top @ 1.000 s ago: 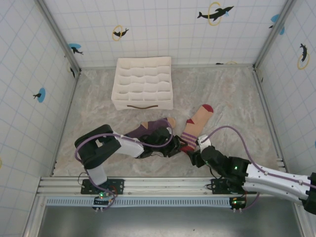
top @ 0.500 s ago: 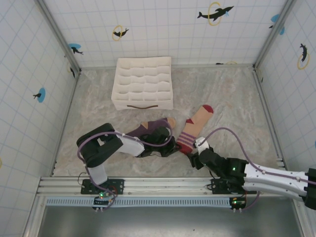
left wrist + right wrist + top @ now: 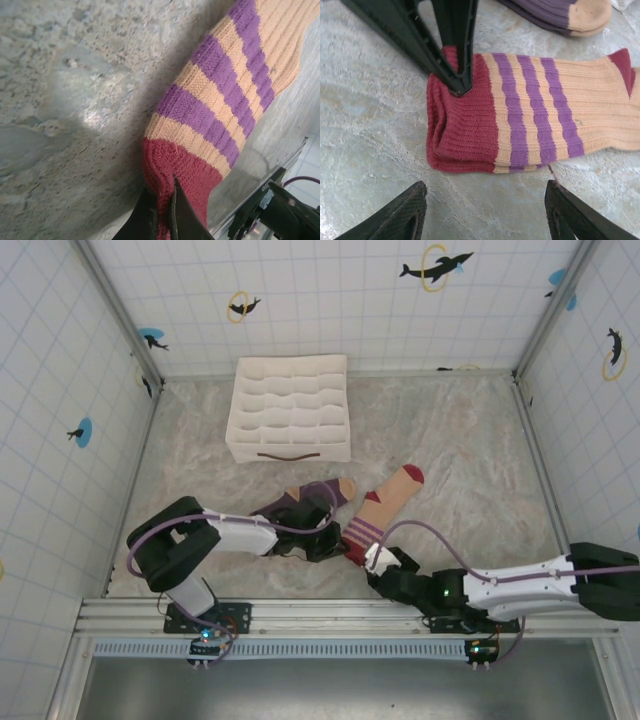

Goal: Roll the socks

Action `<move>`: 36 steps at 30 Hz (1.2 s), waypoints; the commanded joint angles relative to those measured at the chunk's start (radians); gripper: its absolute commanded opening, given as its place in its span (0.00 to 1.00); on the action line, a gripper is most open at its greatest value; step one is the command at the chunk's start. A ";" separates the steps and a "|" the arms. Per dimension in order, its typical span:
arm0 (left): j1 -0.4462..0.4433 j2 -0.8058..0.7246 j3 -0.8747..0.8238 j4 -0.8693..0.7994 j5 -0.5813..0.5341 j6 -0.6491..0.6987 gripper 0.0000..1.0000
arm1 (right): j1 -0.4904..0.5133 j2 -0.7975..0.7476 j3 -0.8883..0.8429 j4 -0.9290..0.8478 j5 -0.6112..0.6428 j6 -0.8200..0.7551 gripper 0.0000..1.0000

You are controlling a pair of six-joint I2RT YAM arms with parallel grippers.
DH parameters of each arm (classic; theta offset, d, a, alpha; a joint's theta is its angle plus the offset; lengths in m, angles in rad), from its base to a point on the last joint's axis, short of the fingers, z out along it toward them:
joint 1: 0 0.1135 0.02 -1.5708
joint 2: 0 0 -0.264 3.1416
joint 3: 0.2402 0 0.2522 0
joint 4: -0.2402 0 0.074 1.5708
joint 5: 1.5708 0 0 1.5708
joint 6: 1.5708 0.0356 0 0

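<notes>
The beige sock point(image 3: 388, 502) lies slanted on the marble floor, dark red toe far right, striped cuff near. My left gripper point(image 3: 335, 537) is shut on the red edge of that cuff point(image 3: 175, 165); its dark fingers point(image 3: 455, 65) pinch the cuff's corner in the right wrist view. The beige sock point(image 3: 535, 117) lies flat there, just beyond my right gripper point(image 3: 485, 215), which stands open just short of the cuff without touching it. In the top view the right gripper point(image 3: 372, 558) sits just near-right of the cuff. The purple sock point(image 3: 305, 498) lies to the left, partly under the left arm, its tan toe point(image 3: 587, 15) showing.
The white gridded organiser box point(image 3: 290, 408) stands at the back, left of centre. Tiled walls close three sides, and a metal rail point(image 3: 330, 612) runs along the near edge. Open marble floor point(image 3: 470, 440) lies to the right of the socks.
The left gripper has dragged the beige sock's cuff leftward and nearer, so the whole sock shifted. The right arm swung left and lower, following the cuff.
</notes>
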 commanded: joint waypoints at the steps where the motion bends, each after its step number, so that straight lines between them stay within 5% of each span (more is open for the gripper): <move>1: 0.015 -0.005 -0.002 -0.085 0.079 0.057 0.02 | 0.015 0.062 0.053 0.124 0.019 -0.098 0.63; 21: 0.076 0.002 0.027 -0.130 0.172 0.108 0.02 | 0.019 0.361 0.134 0.259 -0.032 -0.225 0.46; 28: 0.084 -0.009 0.046 -0.157 0.177 0.119 0.02 | 0.022 0.320 0.123 0.279 -0.052 -0.210 0.63; 36: 0.084 -0.016 0.048 -0.160 0.204 0.122 0.01 | 0.004 0.408 0.101 0.337 0.006 -0.185 0.47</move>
